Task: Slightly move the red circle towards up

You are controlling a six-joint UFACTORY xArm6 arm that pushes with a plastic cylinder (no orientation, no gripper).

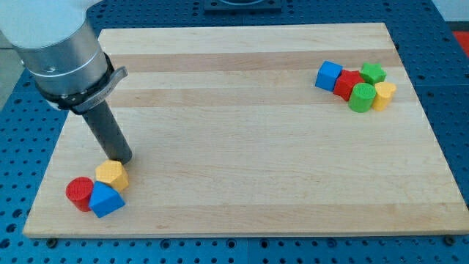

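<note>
A: Camera view. Red circle (79, 193) sits at the wooden board's (249, 139) bottom-left corner, leftmost of a three-block cluster. It touches the blue triangular block (106, 199) on its right; the yellow hexagonal block (111, 175) is just above that one.

B: Where's my tip?

A: My tip (123, 159) is at the yellow hexagonal block's top edge, touching or nearly so; I can't tell which. It's up and to the right of the red circle, clear of it.

B: Pincer state?

A: None on this rig, just a straight rod, so nothing to be wide, narrow or holding.

B: Step in hand?

A: I judge it's the approach. The push isn't started; the tip is on the wrong side for an upward shove.

B: Next move?

A: Get the tip below the red circle, between it and the board's bottom edge, then give a short push toward the top edge. Room down there is tight. Route round the cluster's left side, or the yellow and blue blocks get dragged.

B: Anything else on the board?

A: Second cluster near the top-right corner: blue cube (329, 75), red block (348, 83), green star-like block (373, 72), green cylinder (361, 97), yellow block (384, 94). Well apart from the work, no factor.
</note>
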